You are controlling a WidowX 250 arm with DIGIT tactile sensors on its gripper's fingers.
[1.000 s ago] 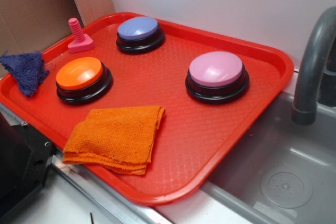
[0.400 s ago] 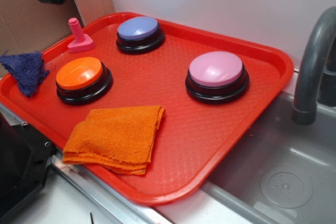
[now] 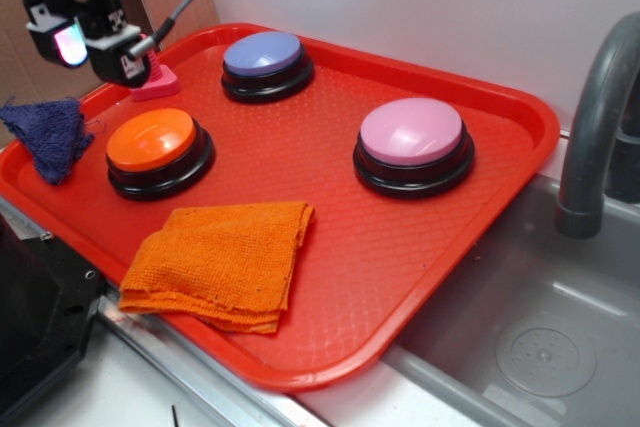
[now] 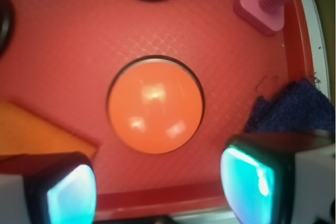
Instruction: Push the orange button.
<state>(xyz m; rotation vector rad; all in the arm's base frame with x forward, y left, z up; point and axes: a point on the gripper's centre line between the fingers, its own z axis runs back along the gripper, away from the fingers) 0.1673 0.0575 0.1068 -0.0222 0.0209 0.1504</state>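
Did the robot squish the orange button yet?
Not yet. The gripper hangs in the air above the tray's back-left corner and touches nothing. In the wrist view the orange button sits in plain sight between the two fingers. Its jaws are open. What's left: come down onto the button and press it.

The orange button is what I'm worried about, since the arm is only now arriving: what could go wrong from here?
The gripper hangs up and to the left of the orange button, so a drop that drifts sideways might land on the bare tray instead.

The pink screw peg and the blue cloth sit close to that corner; an open finger could catch either on the way down.

The orange cloth lies just in front of the button; overshooting forward might press it instead.
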